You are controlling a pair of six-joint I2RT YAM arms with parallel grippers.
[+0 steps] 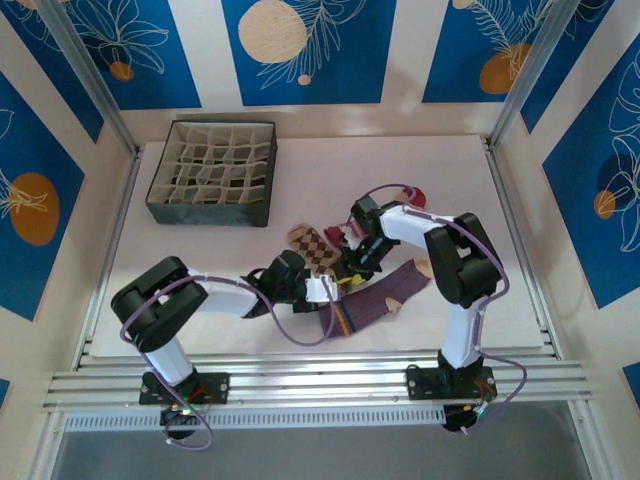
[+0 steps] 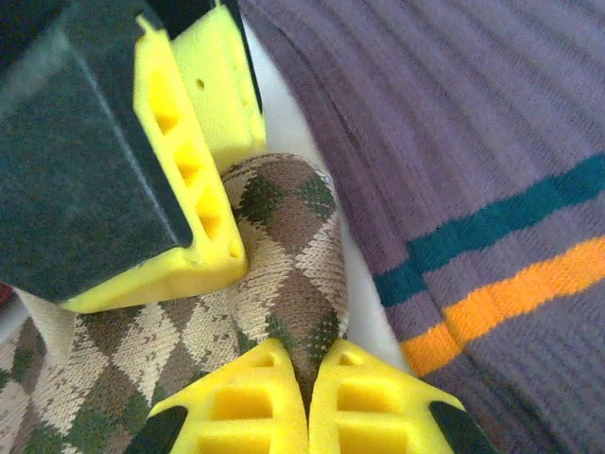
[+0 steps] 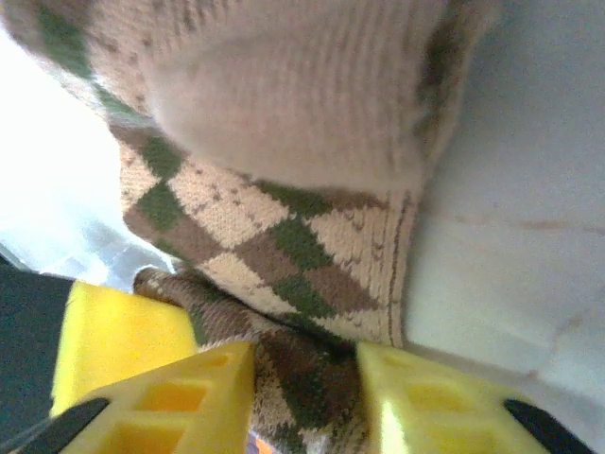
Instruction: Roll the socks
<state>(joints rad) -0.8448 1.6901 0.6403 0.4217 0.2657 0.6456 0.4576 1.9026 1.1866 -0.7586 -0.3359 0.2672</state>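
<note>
The left hand [image 2: 308, 383] is clamping the brown-tan checkered fabric sock [image 2: 288, 255] tight, the right hand [image 3: 304, 378] straddling it partly open.

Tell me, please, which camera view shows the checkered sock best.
The left wrist view: the checkered sock is sharp there, its folded end pinched in the left end effector. The top external view shows it small and partly covered; the right wrist view shows it close but blurred toward the top.
</note>
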